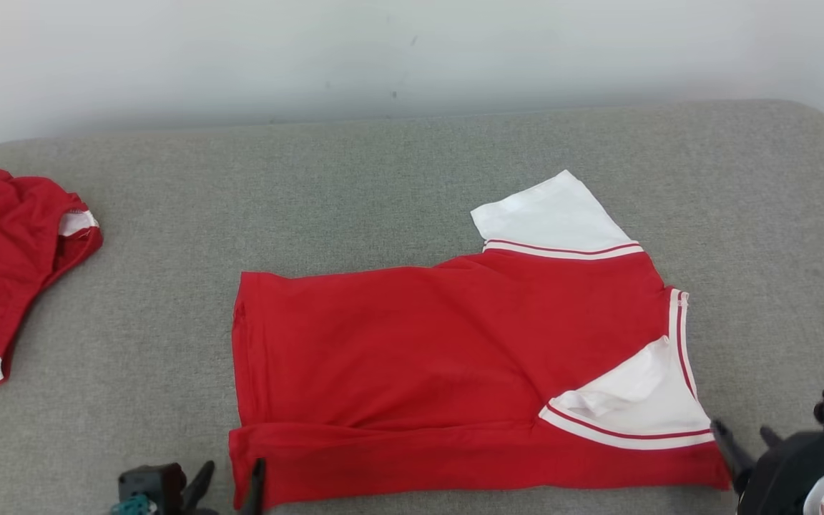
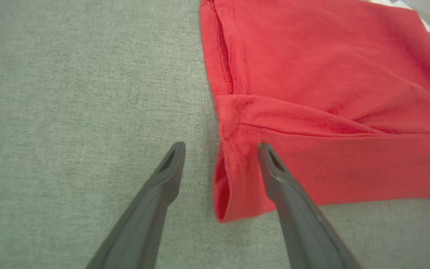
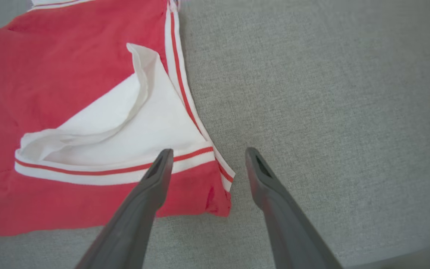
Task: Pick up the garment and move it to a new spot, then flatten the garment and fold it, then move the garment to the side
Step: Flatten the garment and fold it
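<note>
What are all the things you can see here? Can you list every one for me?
shirt: one, red with white sleeves, flat in the middle of the cushion
other garment: one, red with white trim, bunched at the far left
cushion: one, grey, under both garments
wall: one, white, behind the cushion
left hand: one, dark, open at the shirt's near left corner
right hand: one, dark, open at the shirt's near right corner

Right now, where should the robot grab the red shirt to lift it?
Probably the two far corners of the red shirt: the left gripper on the hem corner, the right gripper on the corner by the far white sleeve. The near side is already folded over.
</note>
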{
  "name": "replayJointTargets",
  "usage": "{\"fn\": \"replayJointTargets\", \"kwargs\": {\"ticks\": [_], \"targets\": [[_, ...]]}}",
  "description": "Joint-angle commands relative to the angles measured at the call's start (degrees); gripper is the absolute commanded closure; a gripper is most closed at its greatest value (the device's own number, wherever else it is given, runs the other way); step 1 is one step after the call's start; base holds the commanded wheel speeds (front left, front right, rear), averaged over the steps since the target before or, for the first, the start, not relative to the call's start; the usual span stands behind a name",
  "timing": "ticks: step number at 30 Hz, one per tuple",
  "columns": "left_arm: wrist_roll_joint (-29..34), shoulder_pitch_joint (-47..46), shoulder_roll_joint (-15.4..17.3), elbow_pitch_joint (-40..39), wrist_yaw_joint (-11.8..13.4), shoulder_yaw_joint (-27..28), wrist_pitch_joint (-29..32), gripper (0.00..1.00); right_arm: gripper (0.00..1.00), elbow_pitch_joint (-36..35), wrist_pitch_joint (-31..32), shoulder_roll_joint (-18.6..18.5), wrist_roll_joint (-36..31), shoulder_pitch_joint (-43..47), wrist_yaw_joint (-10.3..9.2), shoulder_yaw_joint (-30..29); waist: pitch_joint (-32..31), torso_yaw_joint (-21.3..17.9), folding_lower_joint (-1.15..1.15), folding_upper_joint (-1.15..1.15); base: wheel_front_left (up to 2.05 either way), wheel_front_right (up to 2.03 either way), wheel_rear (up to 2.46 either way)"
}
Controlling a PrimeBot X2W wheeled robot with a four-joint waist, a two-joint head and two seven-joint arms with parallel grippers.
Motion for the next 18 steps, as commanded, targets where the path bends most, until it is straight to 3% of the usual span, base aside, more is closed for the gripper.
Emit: {"fn": "replayJointTargets", "kwargs": {"ticks": [1,8,13,18], "targets": [[-0.5,-0.7,0.9,-1.0,0.2,0.8,0.3,0.0,0.0,-1.1,0.0,-1.2,-0.2,-2.5,0.03,0.3,0.3,0.3,0.01,0.0,0.0,0.0,0.0],[-0.5,-6.3,2.7,-2.8,-0.2,1.7,2.3,0.0,0.0,-0.4,2.5,-4.9,-0.4,-12.0,0.03,3.0,2.1,0.7,0.01,0.0,0.0,0.0,0.0],[-1.9,-14.6,2.8,-0.7,-1.5,1.5,6.8,0.0,0.0,6.2,4.9,-7.1,0.5,-23.6,0.03,7.1,5.2,1.5,0.01,0.0,0.0,0.0,0.0],[-2.8,-25.0,1.5,4.5,-3.6,0.2,11.5,0.0,0.0,12.6,6.8,-12.6,-1.0,-33.8,0.03,15.8,9.3,3.5,0.01,0.0,0.0,0.0,0.0]]}}
